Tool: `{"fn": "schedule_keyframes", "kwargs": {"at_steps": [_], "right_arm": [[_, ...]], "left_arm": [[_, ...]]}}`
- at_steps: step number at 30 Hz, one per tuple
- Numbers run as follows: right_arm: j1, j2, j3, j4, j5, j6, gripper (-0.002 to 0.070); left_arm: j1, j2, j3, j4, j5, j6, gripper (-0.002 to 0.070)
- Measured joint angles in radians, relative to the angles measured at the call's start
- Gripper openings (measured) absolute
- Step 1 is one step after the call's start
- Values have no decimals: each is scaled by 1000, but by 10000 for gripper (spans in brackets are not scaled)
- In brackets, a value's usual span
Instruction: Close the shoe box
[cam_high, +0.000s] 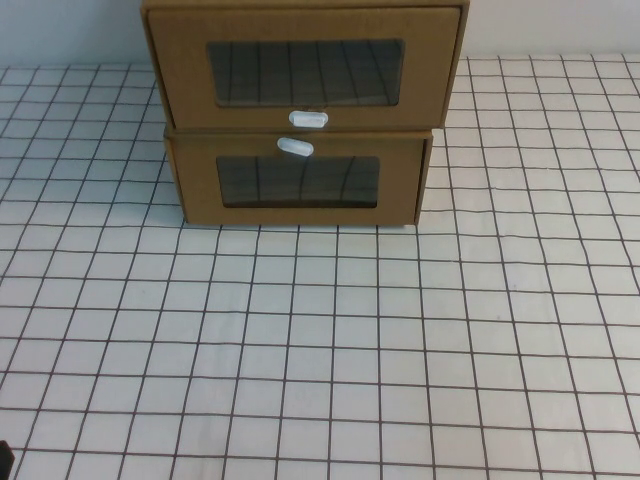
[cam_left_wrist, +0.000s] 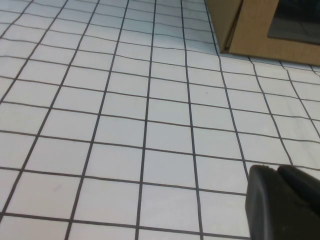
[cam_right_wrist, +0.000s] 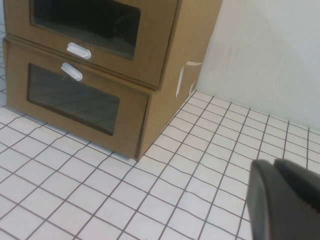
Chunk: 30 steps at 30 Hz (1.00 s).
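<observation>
**Two stacked cardboard boxes at the far side of a gridded table, both arms held back**

High view. Two brown cardboard drawer boxes stand stacked at the 12 o'clock side of the white table (cam_high: 320, 350), which is ruled with dark grid lines. The upper one is the shoe box (cam_high: 303, 68): it has a clear window (cam_high: 305, 73) in its front and a small white pull tab (cam_high: 308, 119) just under that window. Its front stands forward of and wider than the front of the lower box (cam_high: 298, 180), overhanging it. The lower box carries its own white tab (cam_high: 295, 147) above its window. Neither claw can be made out here; only a small dark corner shows at the 7 o'clock edge of the frame.

Left wrist view. The left gripper (cam_left_wrist: 282, 205) appears as a dark blunt shape low over the bare table, well apart from the boxes. Whether its fingers are spread or together cannot be told. A lower corner of the cardboard stack (cam_left_wrist: 252, 27) and an edge of a window are seen beyond it, resting on the grid.

Right wrist view. The right gripper (cam_right_wrist: 285, 200) shows as a dark shape over the table, off to the side of the stack and clear of it; whether it is spread or closed cannot be told. The shoe box (cam_right_wrist: 170, 40) sits on top of the lower box (cam_right_wrist: 130, 107), its front projecting past the one beneath. Both white tabs lie close together, one above the other, between the two windows. A pale wall (cam_right_wrist: 270, 55) rises behind the stack.
</observation>
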Motion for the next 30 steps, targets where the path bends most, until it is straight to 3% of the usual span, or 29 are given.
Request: {"fn": "schedule_keyframes", "kwargs": {"at_steps": [9, 21, 25, 30], "right_arm": [[-15, -27, 0, 0, 1, 0, -14], [-311, -199, 0, 0, 3, 0, -13], [-370, -230, 13, 115, 70, 2, -14], [-416, -290, 199, 241, 38, 2, -14]], "left_arm": [[0, -2, 0, 0, 0, 0, -4], [-3, -2, 0, 0, 0, 0, -4], [-3, -2, 0, 0, 0, 0, -4], [-3, -2, 0, 0, 0, 0, -4]]}}
